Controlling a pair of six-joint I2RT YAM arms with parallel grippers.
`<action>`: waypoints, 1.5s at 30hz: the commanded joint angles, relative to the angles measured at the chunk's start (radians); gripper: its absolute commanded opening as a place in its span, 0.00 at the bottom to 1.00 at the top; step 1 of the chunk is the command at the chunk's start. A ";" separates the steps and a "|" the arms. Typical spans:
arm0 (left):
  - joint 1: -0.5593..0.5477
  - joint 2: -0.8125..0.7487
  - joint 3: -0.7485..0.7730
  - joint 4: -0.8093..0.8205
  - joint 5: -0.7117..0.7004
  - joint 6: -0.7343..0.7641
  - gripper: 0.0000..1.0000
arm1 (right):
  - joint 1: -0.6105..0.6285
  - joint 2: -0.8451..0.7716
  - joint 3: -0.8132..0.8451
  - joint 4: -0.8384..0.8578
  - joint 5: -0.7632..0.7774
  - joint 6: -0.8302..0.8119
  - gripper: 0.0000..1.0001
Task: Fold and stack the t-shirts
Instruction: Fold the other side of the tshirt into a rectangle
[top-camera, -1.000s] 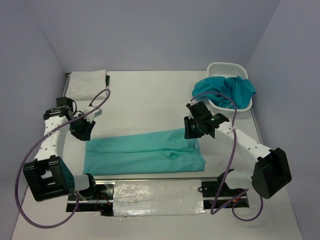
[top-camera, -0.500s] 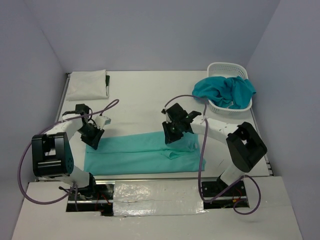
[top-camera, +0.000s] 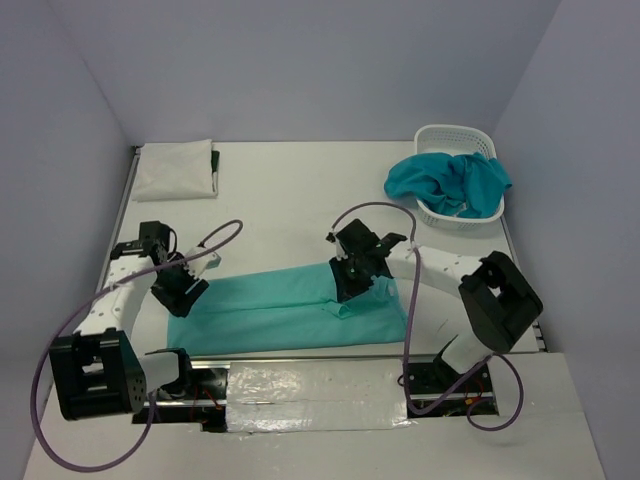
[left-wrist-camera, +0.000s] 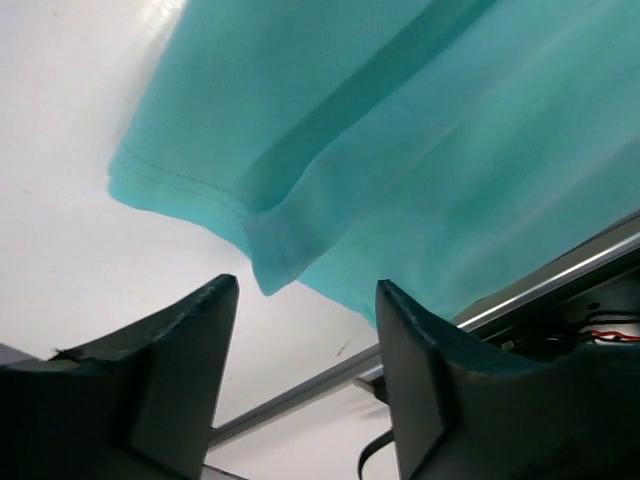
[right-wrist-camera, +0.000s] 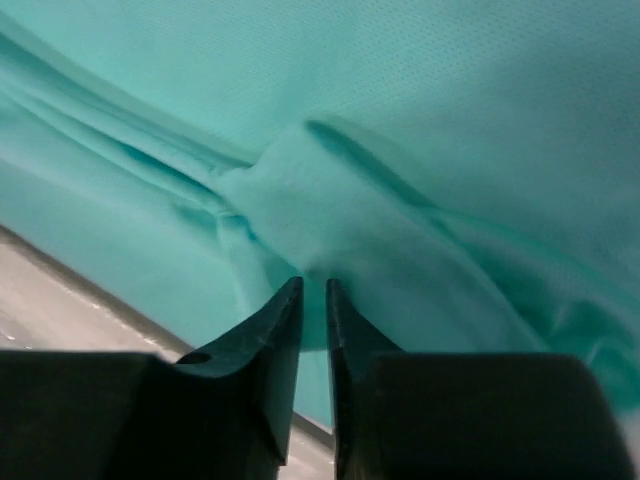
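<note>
A pale mint t-shirt (top-camera: 270, 310) lies flat in a long band across the near middle of the table. My left gripper (top-camera: 183, 290) is open and empty at the shirt's left end; in the left wrist view (left-wrist-camera: 305, 290) the shirt's hemmed corner (left-wrist-camera: 268, 262) sits just ahead of the fingers. My right gripper (top-camera: 350, 285) is on the shirt's right part; in the right wrist view (right-wrist-camera: 312, 285) its fingers are slightly open over a puckered fold of the mint cloth (right-wrist-camera: 300, 190). A teal t-shirt (top-camera: 450, 183) hangs out of the basket. A folded white t-shirt (top-camera: 175, 170) lies at the back left, with a dark green edge (top-camera: 215, 160) beside it.
The white lattice basket (top-camera: 455, 140) stands at the back right. A metal rail and taped strip (top-camera: 300, 385) run along the near table edge, just below the mint shirt. Purple cables loop from both arms over the table.
My left gripper has dropped toward the shirt's left end. My right gripper has shifted slightly down on the shirt, and the cloth around it has bunched.
</note>
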 joint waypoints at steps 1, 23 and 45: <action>0.015 -0.069 0.058 -0.008 0.059 0.015 0.74 | -0.025 -0.090 0.052 -0.021 -0.007 -0.003 0.28; 0.159 0.362 0.089 0.282 0.018 -0.224 0.58 | -0.426 0.208 0.148 -0.045 0.091 0.074 0.40; 0.083 0.642 0.626 0.322 0.171 -0.377 0.60 | -0.481 0.420 0.571 -0.138 0.070 0.026 0.52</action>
